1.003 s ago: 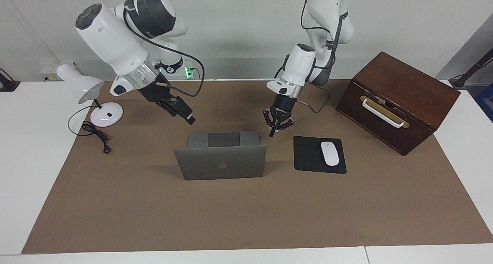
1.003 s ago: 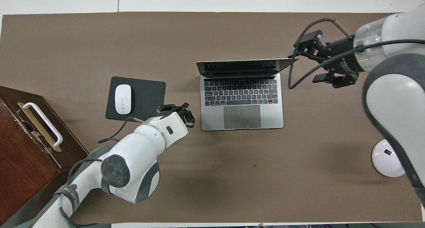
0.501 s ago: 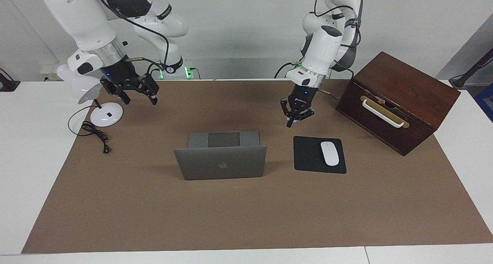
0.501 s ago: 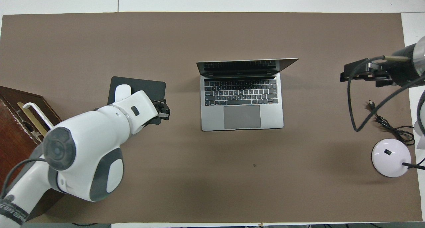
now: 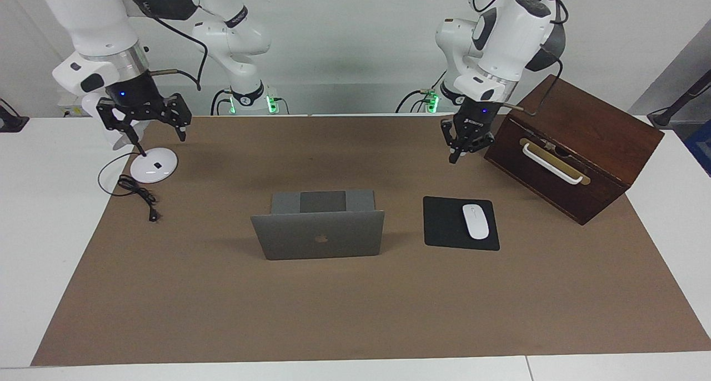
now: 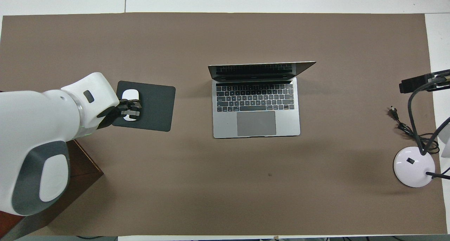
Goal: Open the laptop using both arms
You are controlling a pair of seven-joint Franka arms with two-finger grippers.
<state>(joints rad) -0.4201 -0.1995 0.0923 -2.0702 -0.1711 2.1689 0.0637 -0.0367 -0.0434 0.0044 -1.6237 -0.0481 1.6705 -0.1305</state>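
Note:
The silver-grey laptop stands open in the middle of the brown mat, lid upright with its logo facing away from the robots. Its keyboard and trackpad show from above. My left gripper hangs shut in the air next to the wooden box, holding nothing. From above, the left gripper covers part of the mouse. My right gripper is open and empty, raised over the lamp's base at the right arm's end. Only a part of the right gripper shows from above. Neither gripper touches the laptop.
A black mouse pad with a white mouse lies beside the laptop toward the left arm's end. A dark wooden box with a white handle stands past it. A white desk lamp and its cable are at the right arm's end.
Both arms have drawn back from the laptop and risen, each toward its own end of the table. The laptop has stayed open and has not moved.

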